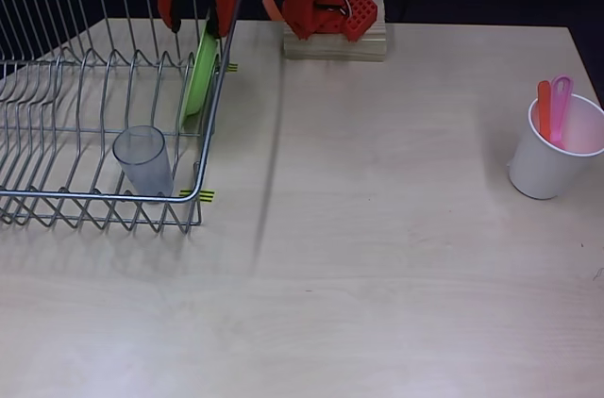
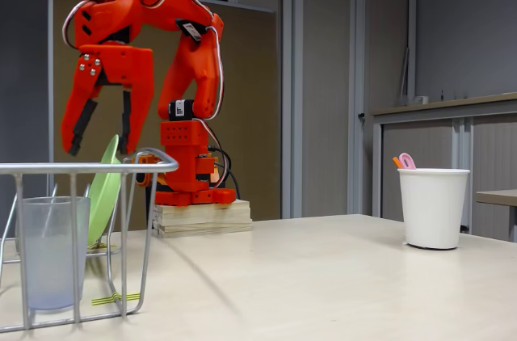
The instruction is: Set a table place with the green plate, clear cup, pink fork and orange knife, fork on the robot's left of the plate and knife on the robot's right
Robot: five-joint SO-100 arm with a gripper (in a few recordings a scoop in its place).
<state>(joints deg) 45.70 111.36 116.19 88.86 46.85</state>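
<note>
Your table (image 1: 396, 257) is a pale wood-look top, and most of its middle and near part lies bare. On its left side stands the wire dish rack (image 1: 57, 134), which reaches to the left edge of the overhead view. The orange-red arm (image 2: 174, 74) rises from a wooden block (image 1: 335, 42) at the far edge of the table and bends over toward the rack.

You have the gripper (image 2: 101, 143) hanging above the rack's far right corner, fingers pointing down and spread with a clear gap between them, holding nothing. The green plate (image 1: 201, 73) stands on edge in the rack's right-hand slots, directly below the gripper. In the fixed view the plate's top rim comes up between the two fingertips, but you cannot tell whether either finger touches it.

The white cup (image 1: 555, 151) stands well apart on the right side of the table. The clear cup (image 1: 143, 160) stands upright inside the rack at its near right corner, nearer to you than the plate and well away from the gripper.

The pink fork (image 1: 562, 107) and the orange knife (image 1: 545, 109) stand handle-up in the white cup, side by side, the knife just left of the fork in the overhead view.
</note>
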